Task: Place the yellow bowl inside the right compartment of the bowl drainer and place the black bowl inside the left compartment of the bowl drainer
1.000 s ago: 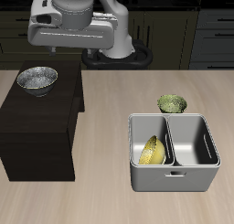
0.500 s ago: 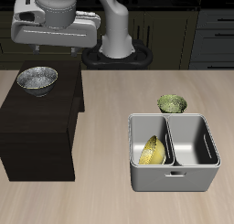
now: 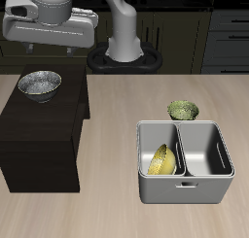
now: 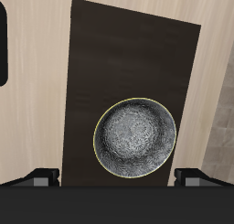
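**Arm swung over toward black bowl; yellow bowl already in drainer**

Change: over the last second the arm head has moved a little further left above the dark cabinet (image 3: 39, 135). Nothing on the table has shifted. Read: half one looks done, arm is lining up for the second pick.

Dark cabinet: biggest item, boxy, matte near-black wood grain, flat top.

Bowl drainer (image 3: 185, 188): grey metal tub, rounded corners, centre wall, two deep wells, slot handle on front. One well holds the yellow bowl (image 3: 162, 160), tipped on edge against the wall. Other well bare.

Black bowl (image 4: 136, 138): sits on the cabinet top near its back end, upright, wide and shallow, thin yellow rim, silvery speckled inside. Wrist view looks straight down on it, roughly centred.

Olive-green bowl (image 3: 183, 110): small, glossy, on the table just behind the drainer. Not part of the job.

Gripper (image 4: 117, 176): finger tips wide apart, nothing between them, well above the bowl.
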